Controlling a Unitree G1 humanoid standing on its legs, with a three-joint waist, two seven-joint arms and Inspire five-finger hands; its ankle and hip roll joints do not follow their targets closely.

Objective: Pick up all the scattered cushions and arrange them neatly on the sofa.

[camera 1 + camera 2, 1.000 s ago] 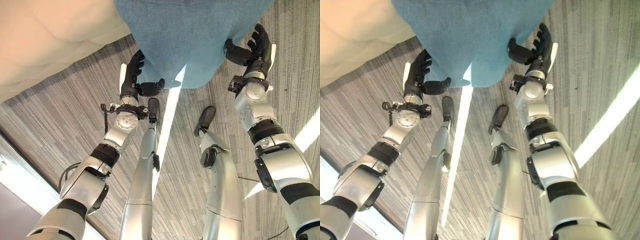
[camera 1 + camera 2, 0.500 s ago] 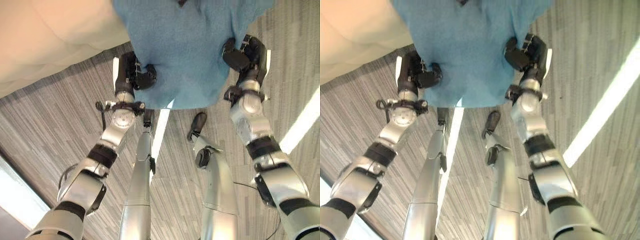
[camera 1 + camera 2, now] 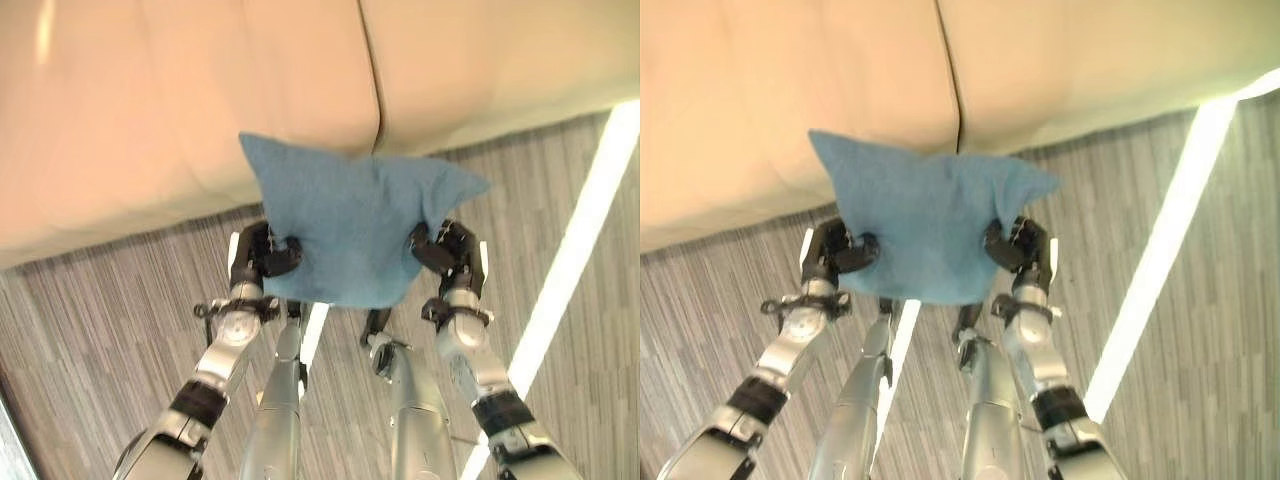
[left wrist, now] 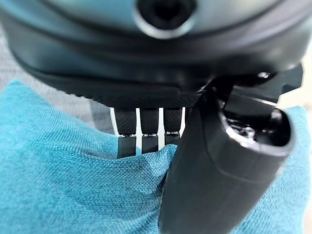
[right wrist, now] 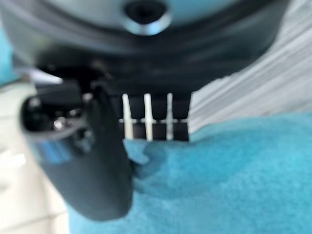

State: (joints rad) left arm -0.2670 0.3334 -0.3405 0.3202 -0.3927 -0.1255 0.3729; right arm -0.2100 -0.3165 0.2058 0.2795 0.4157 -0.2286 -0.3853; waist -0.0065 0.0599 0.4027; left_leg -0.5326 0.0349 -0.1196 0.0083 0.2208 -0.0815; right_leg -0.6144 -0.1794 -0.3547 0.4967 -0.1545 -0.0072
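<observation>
A blue cushion hangs in the air in front of the cream sofa, its upper left corner overlapping the seat's front edge. My left hand pinches its left lower edge, thumb curled over the cloth. On the opposite edge my right hand grips the same way, thumb and fingers pressed into the fabric. Both arms reach up from below.
The sofa's seat has two cushions split by a seam. Grey striped carpet lies under me, crossed by a bright strip of sunlight on the right.
The camera has tilted up, bringing the sofa into view. Both hands closed on the cushion's edges and raised it toward the sofa's front.
</observation>
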